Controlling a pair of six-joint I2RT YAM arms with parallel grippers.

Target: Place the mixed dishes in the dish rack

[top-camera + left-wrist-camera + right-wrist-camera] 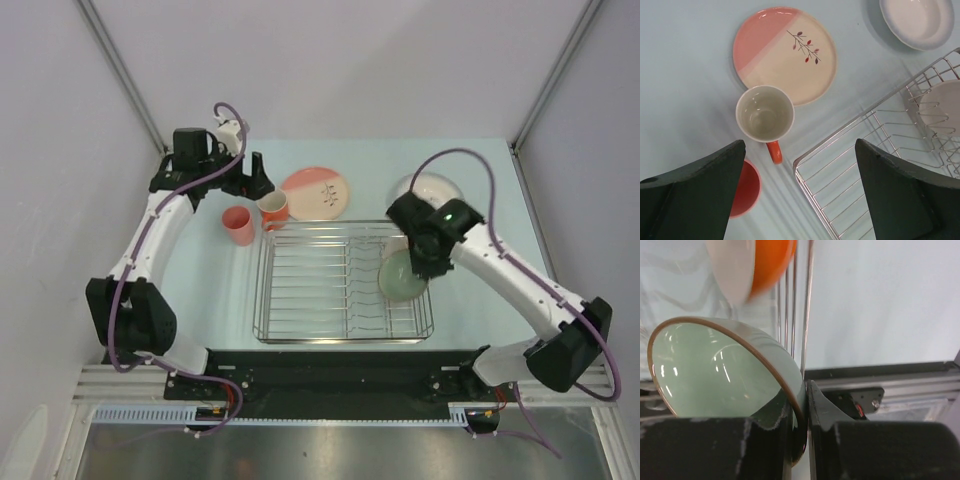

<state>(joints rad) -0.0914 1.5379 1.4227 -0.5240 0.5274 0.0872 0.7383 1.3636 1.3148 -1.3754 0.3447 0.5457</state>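
Right gripper (pixel 801 392) tight on pale green bowl (pixel 710 370) rim

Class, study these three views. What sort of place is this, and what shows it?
Probably a robot test cell, not a home kitchen: plain grey panel walls enclose a pale blue table, two black-and-white robot arms are bolted along its near edge, and a silver wire dish rack sits on it.

Pale blue desk (pixel 220 290) with a silver wire dish rack (pixel 310 285). Round plate (pixel 785 52), part pink and part cream, with a thin dark twig bearing small red leaves. Orange mug (pixel 765 114), white inside. Pink tumbler (pixel 237 224). White shallow plate (pixel 917 20). Pale green bowl (pixel 715 370) with a brown rim. Orange bowl (pixel 752 267), white inside.
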